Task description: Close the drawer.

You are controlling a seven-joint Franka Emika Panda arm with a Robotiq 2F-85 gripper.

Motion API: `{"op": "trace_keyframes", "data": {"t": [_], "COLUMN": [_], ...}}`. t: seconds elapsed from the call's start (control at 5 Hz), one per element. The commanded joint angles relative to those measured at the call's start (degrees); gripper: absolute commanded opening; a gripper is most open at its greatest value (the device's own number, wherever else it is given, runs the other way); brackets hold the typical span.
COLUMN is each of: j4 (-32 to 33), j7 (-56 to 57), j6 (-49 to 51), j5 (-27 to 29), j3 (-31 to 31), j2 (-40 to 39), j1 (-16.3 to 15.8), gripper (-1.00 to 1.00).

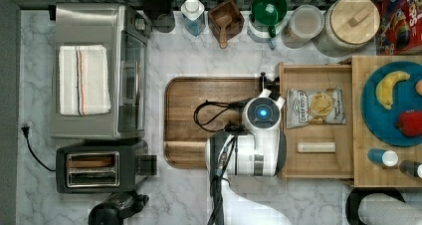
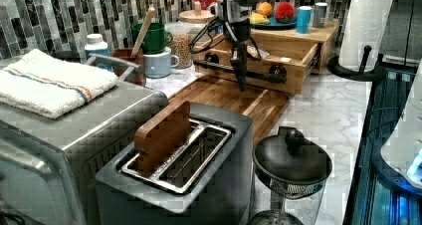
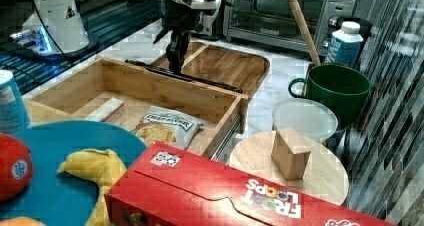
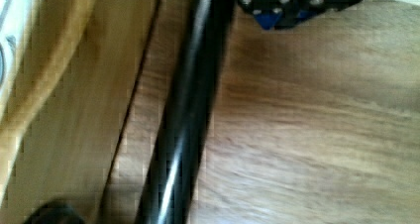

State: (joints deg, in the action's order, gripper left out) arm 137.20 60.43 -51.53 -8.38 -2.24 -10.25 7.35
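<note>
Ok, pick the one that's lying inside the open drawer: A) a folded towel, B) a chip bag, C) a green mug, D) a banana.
B: the chip bag lies flat on the floor of the drawer, beside a small pale box.

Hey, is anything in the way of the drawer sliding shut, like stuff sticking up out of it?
Nothing visible blocks it. The chip bag and a small pale box lie flat inside the drawer, below its rims. The gripper is at the black bar handle.
</note>
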Motion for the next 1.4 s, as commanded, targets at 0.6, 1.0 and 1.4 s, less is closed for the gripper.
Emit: {"op": "trace_keyframes", "data": {"t": [0.6, 1.0, 1.4], "j4": [-11.94, -19.53, -24.08], "j7": [23.58, 30.90, 32.86], "j6": [-0.74, 1.30, 2.68], "j5": [5.65, 9.81, 9.44], "j3": [-5.58, -6.48, -7.95], "j2": [-4.23, -9.04, -10.44], "j1": [11.96, 16.87, 19.44], "gripper": [-1.00, -1.00, -1.00]}}
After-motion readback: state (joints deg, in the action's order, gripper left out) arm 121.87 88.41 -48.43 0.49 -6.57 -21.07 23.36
